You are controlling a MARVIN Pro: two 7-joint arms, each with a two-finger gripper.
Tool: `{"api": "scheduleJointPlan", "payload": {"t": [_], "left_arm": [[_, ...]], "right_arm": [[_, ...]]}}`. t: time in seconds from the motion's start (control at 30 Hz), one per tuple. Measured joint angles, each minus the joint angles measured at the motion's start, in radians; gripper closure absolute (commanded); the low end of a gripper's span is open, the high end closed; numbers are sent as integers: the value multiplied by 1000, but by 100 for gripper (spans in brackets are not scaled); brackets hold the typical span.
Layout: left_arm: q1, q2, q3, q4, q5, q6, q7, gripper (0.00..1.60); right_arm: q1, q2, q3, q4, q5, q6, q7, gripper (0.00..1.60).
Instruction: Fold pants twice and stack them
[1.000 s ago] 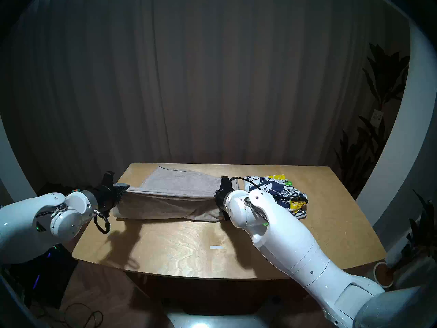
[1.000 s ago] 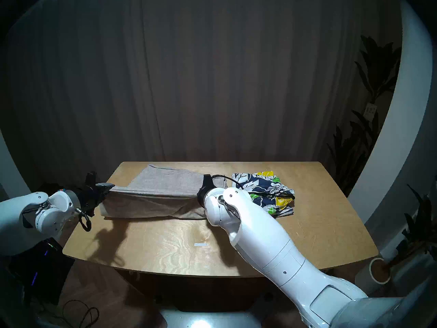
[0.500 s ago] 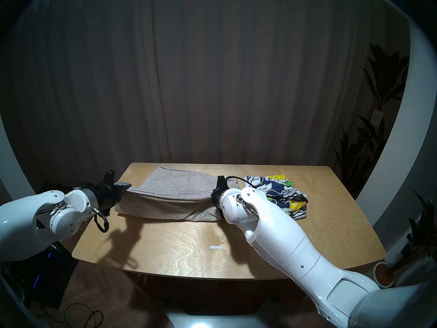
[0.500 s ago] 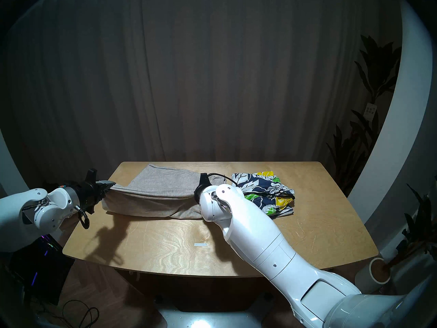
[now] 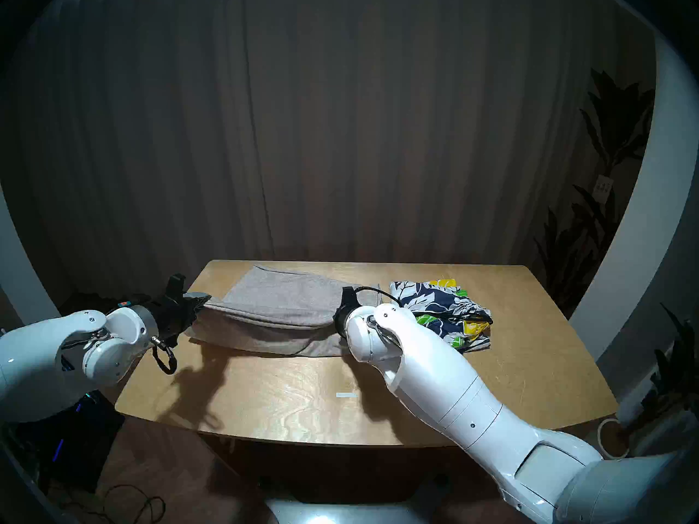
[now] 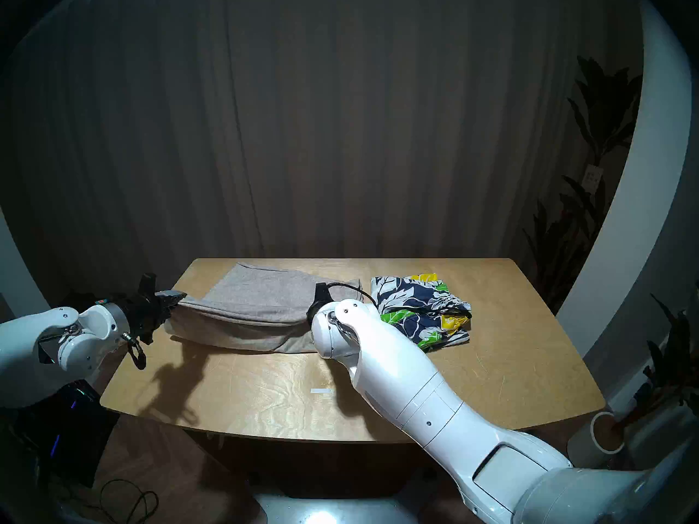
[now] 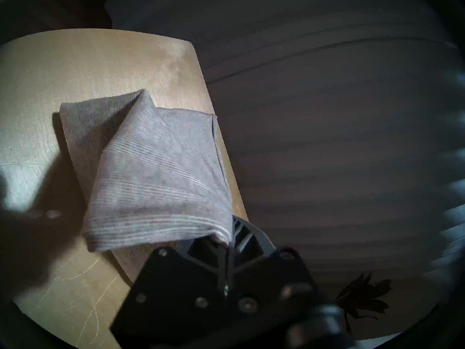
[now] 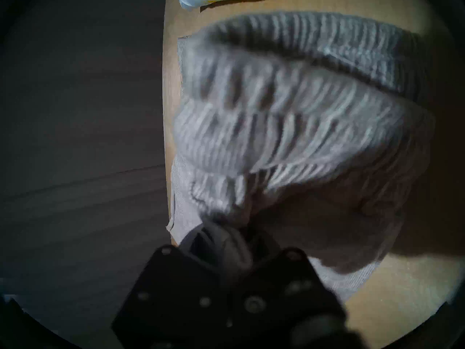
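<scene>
The grey-beige knit pants (image 5: pixel 280 304) lie across the back left of the wooden table (image 5: pixel 287 394), their near edge lifted. My left gripper (image 5: pixel 200 299) is shut on the pants' left end; the cloth runs into its closed fingers in the left wrist view (image 7: pixel 221 237). My right gripper (image 5: pixel 340 315) is shut on the gathered waistband end (image 8: pixel 276 114), its tips hidden behind the wrist in the head views. The floral shorts (image 5: pixel 442 307) lie crumpled at the back right, untouched.
A small white tape strip (image 5: pixel 346 395) sits on the table's front middle. A dark curtain hangs behind the table. Potted plants (image 5: pixel 612 432) stand at the right. Dark equipment and cables (image 5: pixel 75 447) lie on the floor at the left.
Both grippers kept hold of the lifted near edge of the grey pants. The right arm also shifted left. The fold has flattened lower.
</scene>
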Motion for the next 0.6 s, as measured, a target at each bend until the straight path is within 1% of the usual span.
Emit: {"api": "scheduleJointPlan", "payload": {"t": [0.33,0.6], "left_arm": [[-19,-42,39,31,13,-15,-25,160],[-49,-80,66,45,25,-21,-42,160]], "right_arm": [[13,-13,-11,21,-7,-10,9,160],[25,-23,-9,37,-11,-15,16,160]]}}
